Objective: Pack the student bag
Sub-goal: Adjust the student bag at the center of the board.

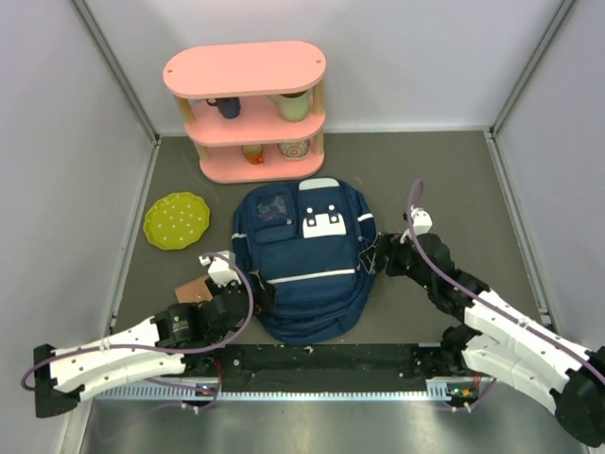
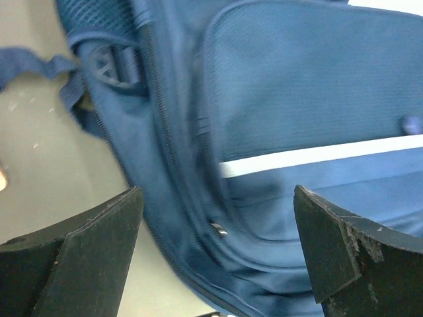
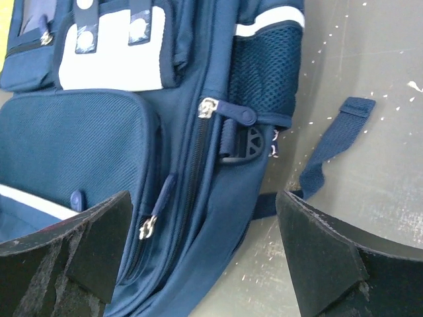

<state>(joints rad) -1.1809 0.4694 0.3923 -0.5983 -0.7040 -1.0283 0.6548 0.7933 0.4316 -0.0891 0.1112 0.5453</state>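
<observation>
**Both claws posed at the closed bag, ready for the zip**

*Top external view.* The student bag [image 1: 302,270] lies flat on the table [image 1: 435,180], front face up, in front of the pink shelf [image 1: 246,104] and beside the green plate [image 1: 177,220]. The left claw [image 1: 259,293] sits at the bag's left edge and the right claw [image 1: 382,255] at its right edge. Neither grips anything. The bag looks fully zipped, so opening it is probably the step in hand.

*Left wrist view.* The left claw [image 2: 217,191] is spread wide and empty over the side seam. A small metal slider [image 2: 218,229] shows low on the zip line, under the white stripe [image 2: 317,155]. This claw would do best to pinch the fabric near the seam and hold the bag down.

*Right wrist view.* The right claw [image 3: 203,197] is equally wide and empty. The main zip's fabric pull tab [image 3: 231,111] lies beside the mesh pocket [image 3: 264,72], and a second pull [image 3: 147,228] lies lower. A loose strap [image 3: 337,142] trails on the table. The claw should close on the tab alone and draw along the zip track, not upward, keeping clear of the strap.
</observation>
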